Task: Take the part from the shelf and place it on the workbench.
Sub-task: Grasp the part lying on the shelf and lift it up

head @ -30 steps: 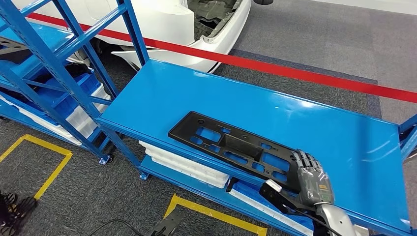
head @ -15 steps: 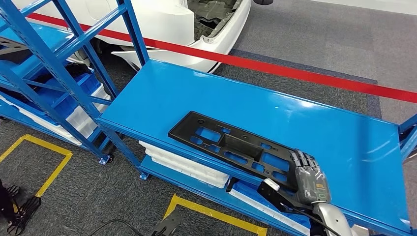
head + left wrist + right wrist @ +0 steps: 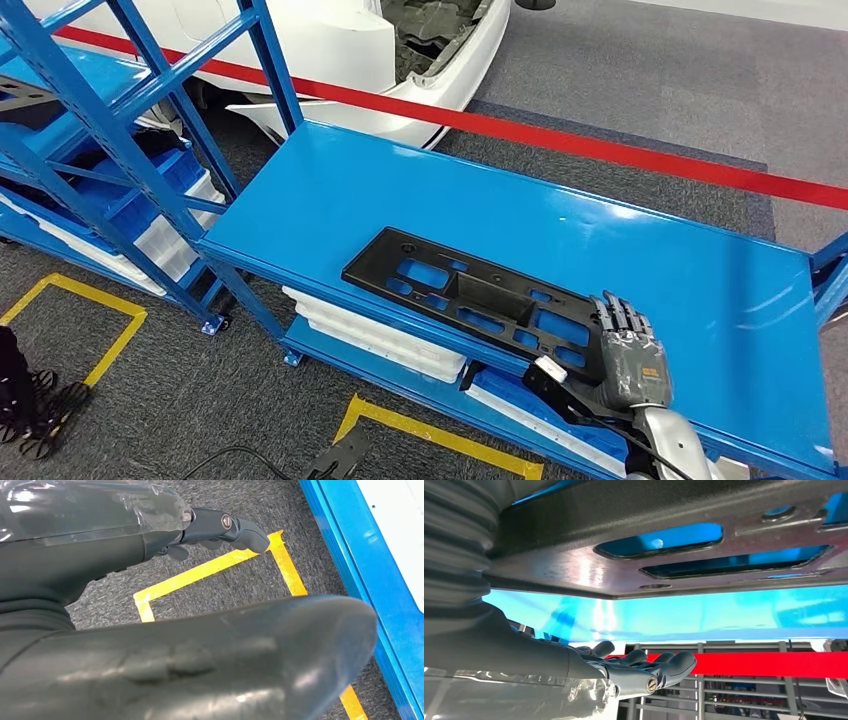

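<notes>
The black perforated part (image 3: 470, 295) lies flat on the blue workbench (image 3: 420, 195), near its front edge. My right hand (image 3: 630, 355) sits at the part's right end with its fingers straightened and spread, holding nothing. In the right wrist view the part (image 3: 624, 510) lies apart from the outstretched fingers (image 3: 649, 672), with bare blue bench top between them. My left hand (image 3: 150, 555) hangs over the grey floor, holding nothing, its thick thumb (image 3: 200, 660) apart from a dark finger (image 3: 225, 527).
A tall blue shelf rack (image 3: 110, 130) stands at the left. Behind the bench are a white car body (image 3: 340, 40) and a red barrier belt (image 3: 620, 150). White trays (image 3: 370, 335) sit on the bench's lower level. Yellow tape (image 3: 100, 350) marks the floor.
My right hand's fingers, curled over the part's right end before, have straightened and lifted off it. The part has stayed where it lay on the bench.
</notes>
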Tool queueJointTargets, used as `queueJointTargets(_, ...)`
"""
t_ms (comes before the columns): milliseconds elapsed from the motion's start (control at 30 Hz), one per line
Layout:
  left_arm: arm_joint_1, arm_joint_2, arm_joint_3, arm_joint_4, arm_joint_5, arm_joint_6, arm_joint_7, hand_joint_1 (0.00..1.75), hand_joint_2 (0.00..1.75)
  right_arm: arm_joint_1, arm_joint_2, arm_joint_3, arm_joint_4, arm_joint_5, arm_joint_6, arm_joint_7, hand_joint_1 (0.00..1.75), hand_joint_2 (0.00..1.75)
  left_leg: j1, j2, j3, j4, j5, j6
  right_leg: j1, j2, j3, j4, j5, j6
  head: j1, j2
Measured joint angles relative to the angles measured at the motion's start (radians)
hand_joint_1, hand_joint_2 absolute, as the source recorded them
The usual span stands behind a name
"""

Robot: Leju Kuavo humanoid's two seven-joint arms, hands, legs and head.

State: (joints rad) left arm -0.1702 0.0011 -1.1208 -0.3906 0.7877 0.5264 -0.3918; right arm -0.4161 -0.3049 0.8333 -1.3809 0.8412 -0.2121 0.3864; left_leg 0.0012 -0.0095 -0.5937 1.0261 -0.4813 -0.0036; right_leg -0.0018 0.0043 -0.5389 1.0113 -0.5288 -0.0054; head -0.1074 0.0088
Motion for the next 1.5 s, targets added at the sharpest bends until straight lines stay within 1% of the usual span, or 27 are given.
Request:
queueJointTargets(267, 0.000, 0.000, 0.000, 0.000, 0.000, 0.001, 0.000, 0.00, 0.00, -0.004, 0.007, 0.002, 0.018, 0.004, -0.010, 0.000, 0.00, 1.75, 0.000, 0.000, 0.000, 0.000, 0.000, 0.000, 0.000, 0.000, 0.000, 0.000, 0.000, 0.000, 0.000, 0.000)
queueJointTargets(567, 0.000, 0.000, 0.000, 0.000, 0.005, 0.006, -0.001, 0.00, 0.00, -0.015, 0.016, 0.004, 0.033, 0.025, -0.059, -0.005, 0.00, 1.75, 0.000, 0.000, 0.001, 0.000, 0.000, 0.000, 0.000, 0.000, 0.001, 0.000, 0.000, 0.000, 0.000, 0.000)
queueJointTargets(800, 0.001, 0.000, 0.000, 0.000, 0.007, 0.009, -0.001, 0.00, 0.00, -0.028, 0.019, 0.004, 0.035, 0.039, -0.059, 0.009, 0.01, 1.75, 0.000, 0.000, 0.001, 0.000, 0.000, 0.000, 0.000, 0.000, 0.001, 0.000, 0.000, 0.000, 0.000, 0.000)
queueJointTargets(833, 0.001, 0.000, 0.000, 0.000, 0.006, 0.009, 0.000, 0.00, 0.00, -0.030, 0.019, 0.005, 0.036, 0.038, -0.057, 0.009, 0.06, 1.75, 0.000, 0.000, 0.001, 0.000, 0.000, 0.000, 0.000, 0.000, 0.001, 0.000, 0.000, 0.000, 0.000, 0.000)
queueJointTargets(867, 0.001, 0.000, 0.000, 0.000, 0.005, 0.009, 0.001, 0.00, 0.00, -0.034, 0.019, 0.005, 0.040, 0.036, -0.056, 0.005, 0.14, 1.75, 0.000, 0.000, 0.001, 0.000, 0.000, 0.000, 0.000, 0.000, 0.001, 0.000, 0.000, 0.000, 0.000, 0.000)
queueJointTargets(900, 0.001, 0.000, 0.000, 0.000, 0.004, 0.010, 0.003, 0.00, 0.00, -0.037, 0.020, 0.006, 0.045, 0.033, -0.058, -0.002, 0.41, 1.75, 0.000, 0.000, 0.001, 0.000, 0.000, 0.000, 0.000, 0.000, 0.001, 0.000, 0.000, 0.000, 0.000, 0.000)
queueJointTargets(1000, 0.001, 0.000, 0.000, 0.000, 0.002, 0.014, 0.009, 0.00, 0.00, -0.050, 0.025, 0.007, 0.071, 0.021, -0.076, -0.031, 1.49, 1.75, 0.000, 0.000, 0.001, 0.000, 0.000, 0.000, 0.000, 0.000, 0.001, 0.000, 0.000, 0.000, 0.000, 0.000)
queueJointTargets(1033, 0.001, 0.000, 0.000, 0.000, 0.003, 0.016, 0.011, 0.00, 0.00, -0.055, 0.028, 0.008, 0.082, 0.018, -0.085, -0.041, 1.66, 1.75, 0.000, 0.000, 0.001, 0.000, 0.000, 0.000, 0.000, 0.000, 0.001, 0.000, 0.000, 0.000, 0.000, 0.000)
queueJointTargets(1067, 0.001, 0.000, 0.000, 0.000, 0.004, 0.017, 0.013, 0.00, 0.00, -0.061, 0.031, 0.009, 0.093, 0.013, -0.095, -0.050, 1.72, 1.75, 0.000, 0.000, 0.001, 0.000, 0.000, 0.000, 0.000, 0.000, 0.001, 0.000, 0.000, 0.000, 0.000, 0.000)
queueJointTargets(1100, 0.001, 0.000, 0.000, 0.000, 0.006, 0.019, 0.014, 0.00, 0.00, -0.066, 0.035, 0.011, 0.105, 0.009, -0.103, -0.058, 1.75, 1.75, 0.000, 0.000, 0.001, 0.000, 0.000, 0.000, 0.000, 0.000, 0.001, 0.000, 0.000, 0.000, 0.000, 0.000)
queueJointTargets(1300, 0.002, -0.001, 0.000, 0.000, 0.011, 0.021, 0.015, 0.00, 0.00, -0.080, 0.050, 0.019, 0.156, -0.029, -0.106, -0.076, 1.75, 1.75, 0.000, 0.000, 0.001, 0.000, 0.000, 0.000, 0.000, 0.000, 0.001, 0.000, 0.000, 0.000, 0.000, 0.000)
queueJointTargets(1500, 0.002, -0.001, -0.001, 0.000, 0.012, 0.021, 0.015, 0.00, 0.00, -0.097, 0.055, 0.021, 0.180, -0.036, -0.103, -0.082, 1.75, 1.75, 0.000, 0.000, 0.002, 0.000, 0.000, 0.000, 0.000, 0.000, 0.002, 0.000, -0.001, 0.000, 0.000, 0.000)
